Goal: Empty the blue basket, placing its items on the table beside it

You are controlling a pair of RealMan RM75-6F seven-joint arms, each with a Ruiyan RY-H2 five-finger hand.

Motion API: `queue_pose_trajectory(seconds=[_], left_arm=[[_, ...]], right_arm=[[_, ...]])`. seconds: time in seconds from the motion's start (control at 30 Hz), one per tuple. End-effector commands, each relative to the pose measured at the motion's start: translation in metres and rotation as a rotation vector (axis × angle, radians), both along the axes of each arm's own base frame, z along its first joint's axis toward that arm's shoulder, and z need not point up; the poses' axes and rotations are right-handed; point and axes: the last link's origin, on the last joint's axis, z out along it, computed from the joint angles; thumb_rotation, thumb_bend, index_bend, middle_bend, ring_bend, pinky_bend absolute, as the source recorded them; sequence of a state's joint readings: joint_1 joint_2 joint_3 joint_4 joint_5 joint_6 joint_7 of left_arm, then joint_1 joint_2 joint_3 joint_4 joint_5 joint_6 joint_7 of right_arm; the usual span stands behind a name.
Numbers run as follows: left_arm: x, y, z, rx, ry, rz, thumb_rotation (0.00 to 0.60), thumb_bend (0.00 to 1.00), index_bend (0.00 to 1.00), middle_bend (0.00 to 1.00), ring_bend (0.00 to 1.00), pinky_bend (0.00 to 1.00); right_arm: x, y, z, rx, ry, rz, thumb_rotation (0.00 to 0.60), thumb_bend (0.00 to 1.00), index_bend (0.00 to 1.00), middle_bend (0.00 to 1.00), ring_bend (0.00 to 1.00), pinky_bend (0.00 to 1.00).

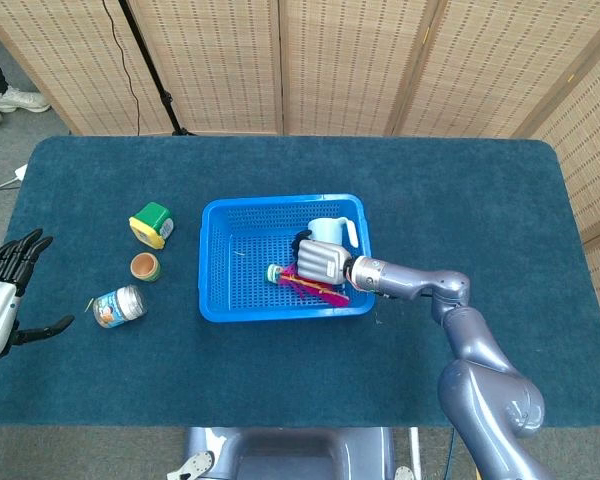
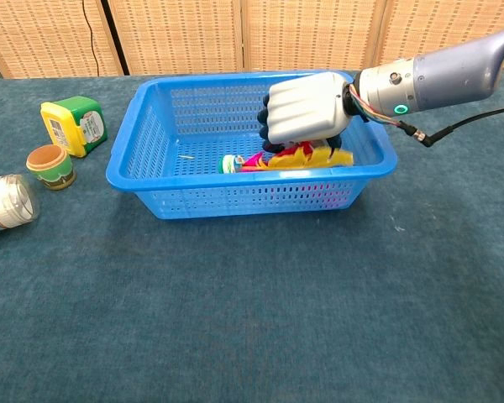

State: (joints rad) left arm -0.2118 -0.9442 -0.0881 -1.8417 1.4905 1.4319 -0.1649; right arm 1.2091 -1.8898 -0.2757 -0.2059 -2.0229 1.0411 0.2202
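Right hand closing on the feathered toy inside the blue basket; left hand idle.

Chest view, near to far: jar (image 2: 7, 204) on its side at left edge, small brown pot (image 2: 50, 165), green-lidded box (image 2: 73, 124), all out on the tabletop (image 2: 252, 319). Blue basket (image 2: 164, 206) at centre holds the feathered toy (image 2: 296, 157), with a pale blue cup (image 1: 330, 231) behind. Right hand (image 2: 307, 112) curled down onto the feathers; a firm hold cannot be confirmed. Left hand (image 1: 2, 297), lower left of head view, spread and holding nothing. Risks: feathers slipping out on lift; knuckles nudging the cup or dragging the light basket.
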Motion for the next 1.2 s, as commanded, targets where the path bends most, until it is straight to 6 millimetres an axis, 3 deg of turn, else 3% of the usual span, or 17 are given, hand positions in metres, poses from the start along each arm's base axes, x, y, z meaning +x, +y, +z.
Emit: queue_pose_trajectory(seconds=[0.03,0.3,0.47,0.63,0.7,0.8,0.97,1.03,1.2], left_arm=[[0.001,-0.001,0.0,-0.004,-0.002,-0.005,0.6,0.13,0.0,0.0,0.0,0.0],[0.002,-0.004,-0.001,-0.025,-0.008,-0.024,0.6,0.13,0.0,0.0,0.0,0.0],[0.001,-0.004,-0.001,-0.039,-0.013,-0.029,0.6,0.13,0.0,0.0,0.0,0.0],[0.002,-0.006,-0.001,-0.056,-0.017,-0.043,0.6,0.13,0.0,0.0,0.0,0.0],[0.003,-0.008,-0.002,-0.06,-0.019,-0.05,0.6,0.13,0.0,0.0,0.0,0.0],[0.004,-0.01,-0.002,-0.062,-0.02,-0.059,0.6,0.13,0.0,0.0,0.0,0.0],[0.006,-0.013,-0.003,-0.062,-0.02,-0.068,0.6,0.13,0.0,0.0,0.0,0.0],[0.008,-0.014,-0.005,-0.065,-0.017,-0.073,0.6,0.13,0.0,0.0,0.0,0.0],[0.01,-0.015,-0.006,-0.062,-0.014,-0.075,0.6,0.13,0.0,0.0,0.0,0.0]], right_arm=[[0.007,0.001,0.01,-0.002,-0.072,0.028,0.6,0.07,0.6,0.42,0.32,0.42],[0.03,0.004,0.044,-0.006,-0.212,0.149,0.6,0.07,0.6,0.42,0.32,0.42],[0.026,-0.003,0.092,-0.086,-0.299,0.154,0.6,0.07,0.6,0.42,0.32,0.42],[-0.008,-0.007,0.149,-0.21,-0.323,0.085,0.6,0.07,0.6,0.42,0.32,0.42],[-0.036,-0.005,0.173,-0.266,-0.321,0.005,0.6,0.07,0.6,0.42,0.32,0.42],[-0.07,0.006,0.193,-0.305,-0.313,-0.098,0.6,0.08,0.6,0.42,0.32,0.43],[-0.124,0.02,0.2,-0.33,-0.299,-0.283,0.6,0.08,0.6,0.43,0.32,0.44],[-0.152,0.028,0.184,-0.308,-0.262,-0.379,0.6,0.08,0.6,0.43,0.32,0.44],[-0.162,0.032,0.147,-0.252,-0.265,-0.414,0.6,0.08,0.6,0.43,0.32,0.44]])
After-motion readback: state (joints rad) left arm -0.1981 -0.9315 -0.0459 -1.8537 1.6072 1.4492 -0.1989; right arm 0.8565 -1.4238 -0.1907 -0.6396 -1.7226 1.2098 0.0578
